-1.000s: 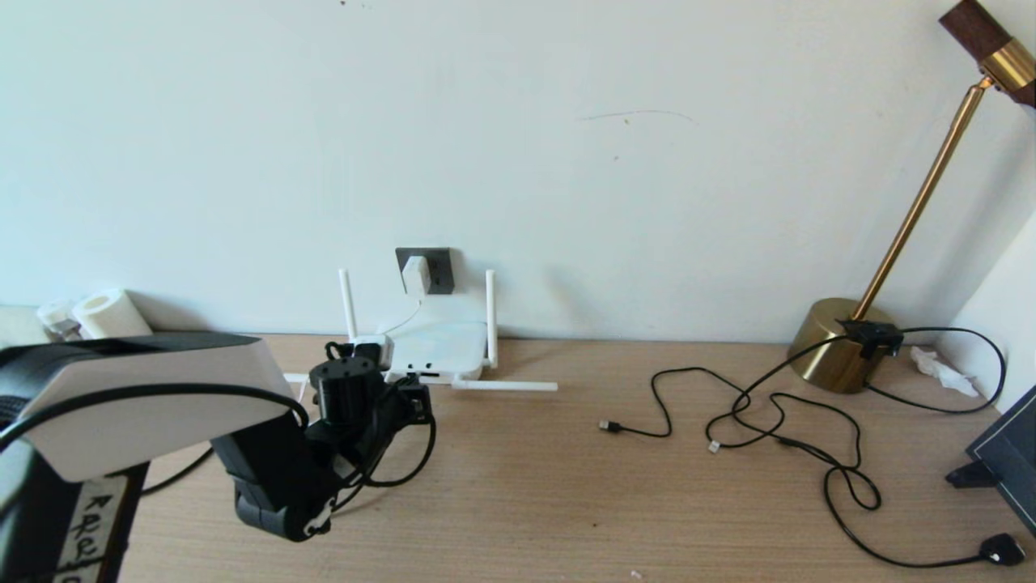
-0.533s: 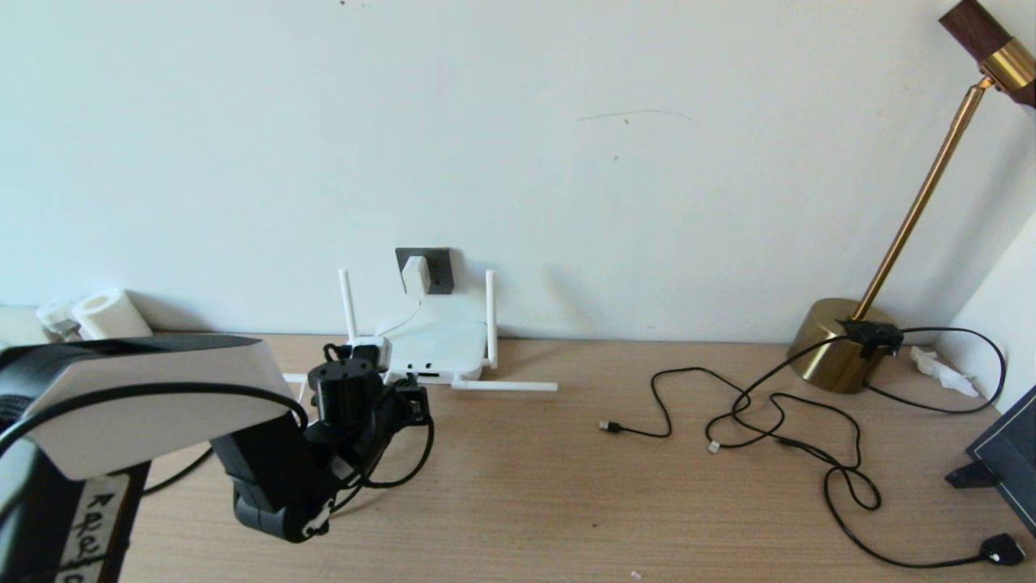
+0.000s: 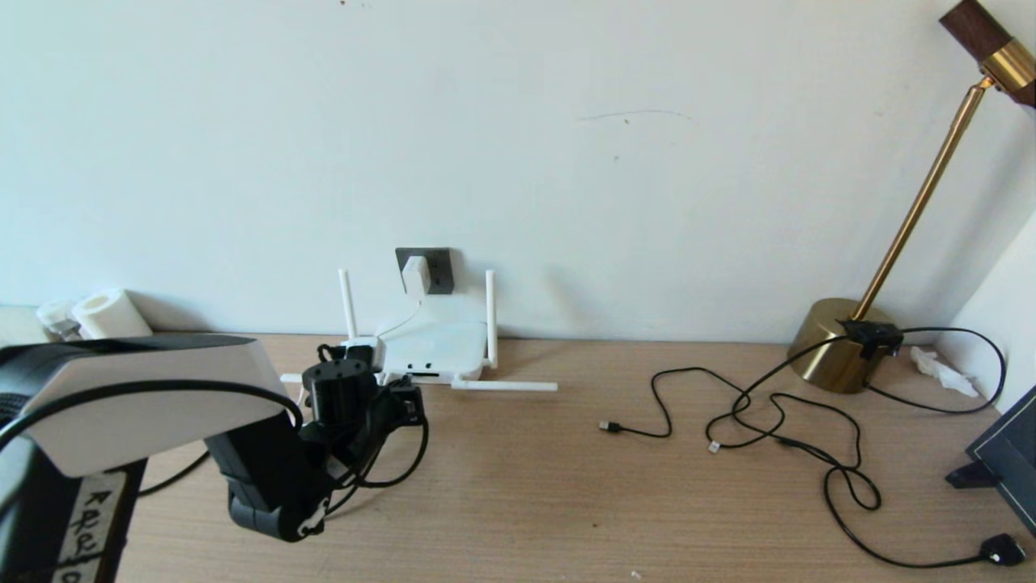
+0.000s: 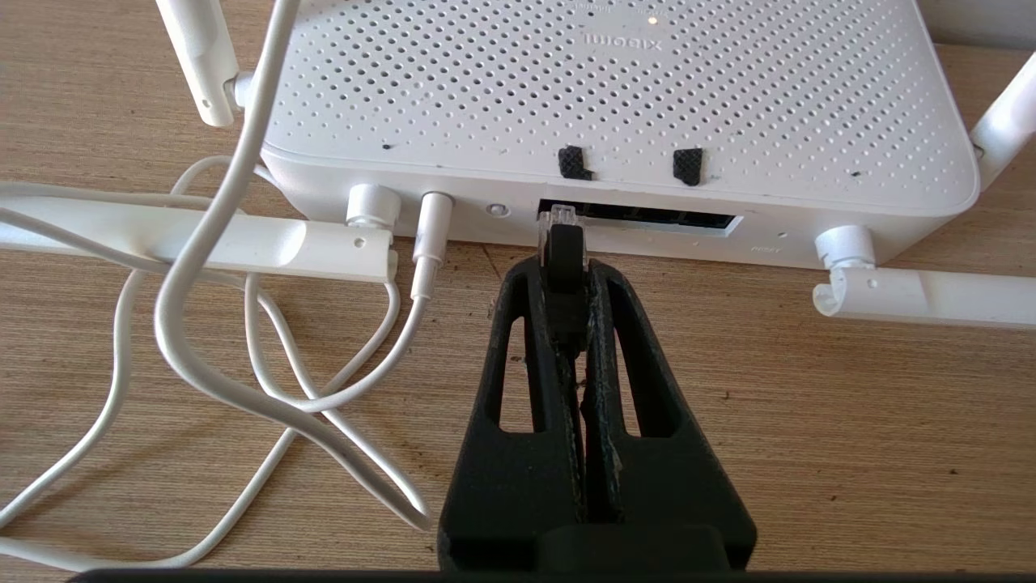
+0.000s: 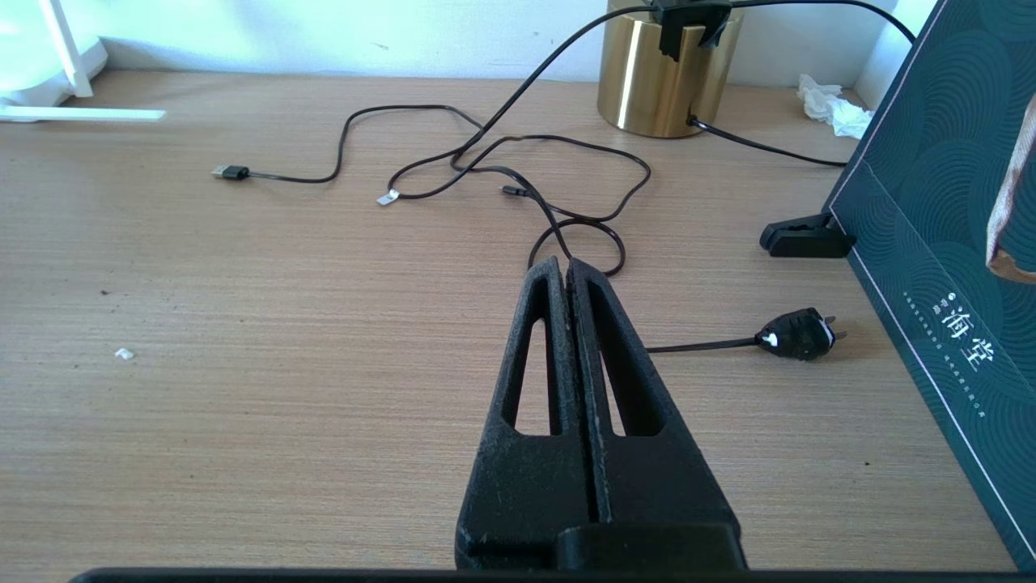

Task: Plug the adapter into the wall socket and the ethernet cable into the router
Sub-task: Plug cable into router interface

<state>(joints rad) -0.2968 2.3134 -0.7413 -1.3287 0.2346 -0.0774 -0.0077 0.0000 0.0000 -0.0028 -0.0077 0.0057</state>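
In the left wrist view my left gripper point(image 4: 560, 271) is shut on the small black plug end of the ethernet cable point(image 4: 560, 247). The plug's clear tip is at the left end of the dark port row on the router's point(image 4: 615, 89) front edge. In the head view the white router point(image 3: 441, 346) lies against the wall with my left gripper point(image 3: 411, 390) right in front of it, and the arm's own black cable point(image 3: 426, 441) loops down from the wrist. The white adapter point(image 3: 416, 275) sits in the dark grey wall socket point(image 3: 439, 270). My right gripper point(image 5: 565, 267) is shut and empty over bare table.
The adapter's white cord point(image 4: 202, 267) coils beside the router, and two antennas point(image 4: 931, 295) lie flat on the table. At the right stand a brass lamp point(image 3: 842, 344), thin black cables point(image 3: 769, 413) and a dark green box point(image 5: 931, 202). Paper rolls point(image 3: 105, 314) are at the far left.
My left arm has shifted slightly to the left in front of the router, still holding the plug. Nothing else has moved.
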